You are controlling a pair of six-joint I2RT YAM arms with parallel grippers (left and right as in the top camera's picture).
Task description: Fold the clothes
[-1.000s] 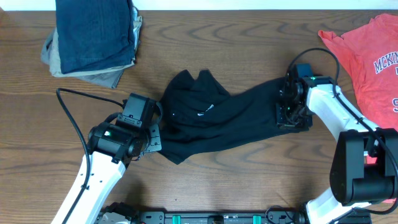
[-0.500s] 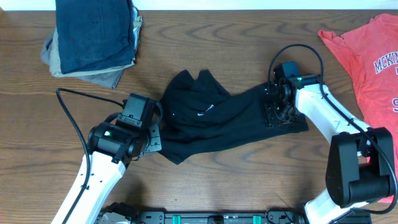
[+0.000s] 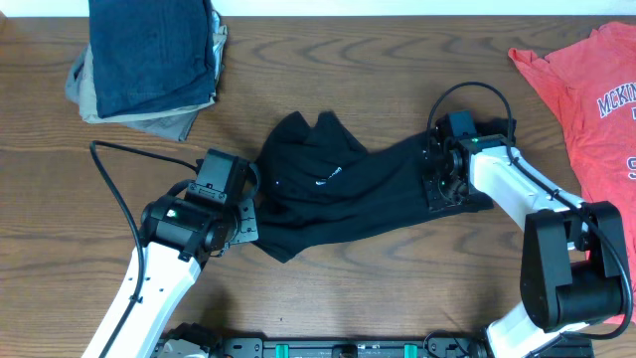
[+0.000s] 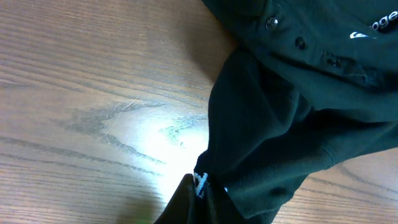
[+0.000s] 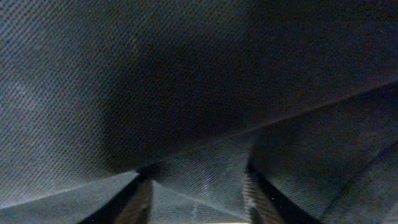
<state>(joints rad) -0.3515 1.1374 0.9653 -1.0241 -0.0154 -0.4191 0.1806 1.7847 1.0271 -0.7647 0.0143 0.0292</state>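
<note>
The clothes are a black shirt [image 3: 348, 189] with a small white logo [image 3: 328, 179], crumpled across the table's middle, and a coral-red T-shirt [image 3: 586, 99] with navy lettering at the far right. My left gripper [image 3: 248, 221] is shut on the black shirt's lower left edge. The left wrist view shows it [image 4: 202, 186] pinching the dark cloth [image 4: 292, 112] well above the wood. My right gripper [image 3: 442, 189] presses down on the shirt's right end. In the right wrist view, black fabric [image 5: 186, 81] fills the frame. Its fingers [image 5: 142, 202] stand apart with a raised fold between them.
A stack of folded denim and grey garments [image 3: 149, 55] lies at the back left. The left arm's cable [image 3: 114, 189] loops over the wood table [image 3: 397, 278]. A row of buttons [image 4: 300, 42] runs along the shirt's placket.
My right gripper slid left along the shirt's right end and now sits slightly further in. Its jaws widened, then narrowed part-way. The left gripper and its hold are unchanged.
</note>
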